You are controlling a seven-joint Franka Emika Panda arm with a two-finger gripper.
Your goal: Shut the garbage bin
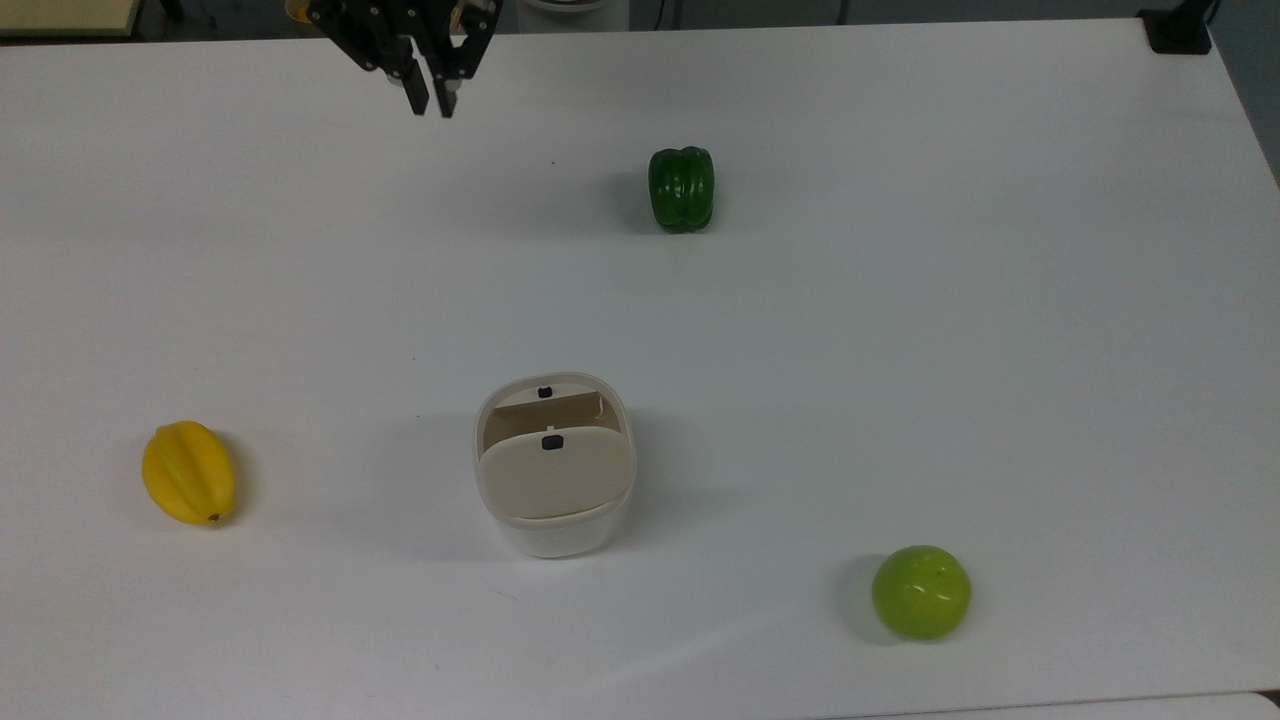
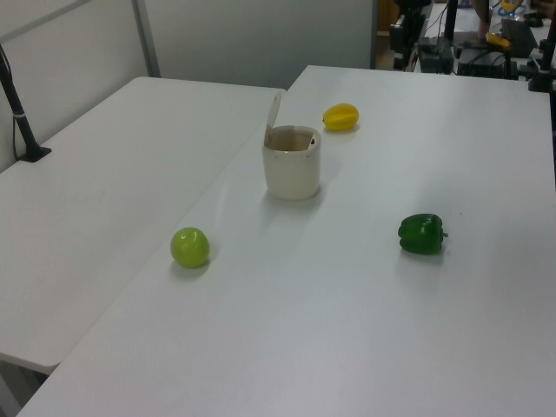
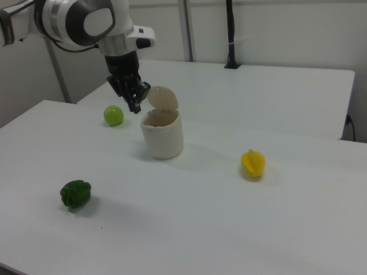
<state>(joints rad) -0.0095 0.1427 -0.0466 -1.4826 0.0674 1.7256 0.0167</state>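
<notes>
The garbage bin stands on the white table, a white rounded-square body with its beige lid hinged up and the inside showing. In the left view the bin has its lid upright on the left view's left. The right view shows the bin with the lid raised behind the opening. My gripper hangs near the top view's upper edge, far from the bin, fingers together and holding nothing. In the right view my gripper hovers in the air, appearing just left of the lid.
A dark green pepper lies toward the top view's upper middle. A yellow starfruit sits at the top view's left, a light green apple at its lower right. A second table adjoins on the left view's left.
</notes>
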